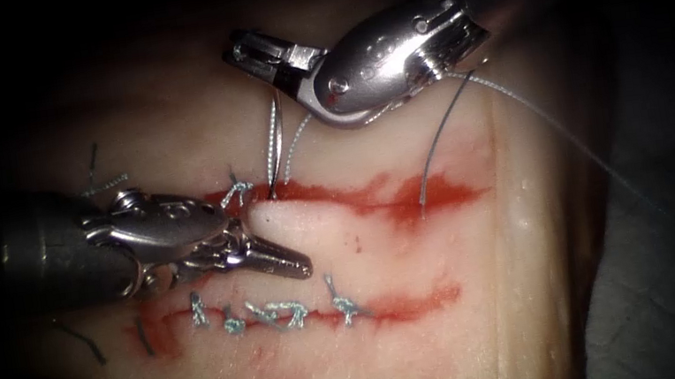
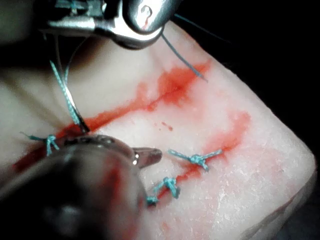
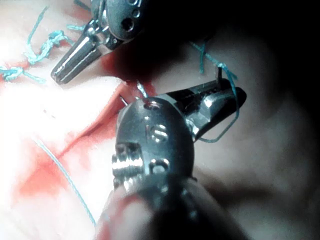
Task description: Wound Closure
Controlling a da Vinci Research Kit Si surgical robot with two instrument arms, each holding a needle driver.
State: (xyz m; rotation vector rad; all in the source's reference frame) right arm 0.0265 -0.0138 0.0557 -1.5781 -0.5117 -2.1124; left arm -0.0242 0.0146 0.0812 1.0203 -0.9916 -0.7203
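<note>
1. The needle (image 1: 274,150) stands nearly upright over the upper cut (image 1: 356,195); its lower end goes into the tissue (image 1: 453,244) at the cut's lower edge, just right of a knot (image 1: 240,192), and most of its curve is out in the open.
2. The right end effector (image 1: 268,55) comes in from the upper right and holds the needle's upper end between nearly closed jaws; in the right wrist view the needle's end (image 3: 218,75) sticks out past the jaws (image 3: 220,97).
3. Thread (image 1: 295,147) runs from beside that end effector down toward the cut next to the needle. A second, darker strand (image 1: 438,143) curves from below the tool's wrist down into the red fluid (image 1: 437,197) further right along the cut, and a pale strand (image 1: 561,129) trails off to the right across the tissue.
4. The left end effector (image 1: 281,260) comes in from the left, its jaws closed and pointing right, and lies on the strip of tissue between the two cuts just below the needle's entry point. It holds nothing that can be seen.
5. The lower cut (image 1: 408,304) is already closed with a row of knotted stitches (image 1: 285,313), red fluid along its line.
6. Short cut ends of thread (image 1: 99,180) lie on the tissue at the left.
</note>
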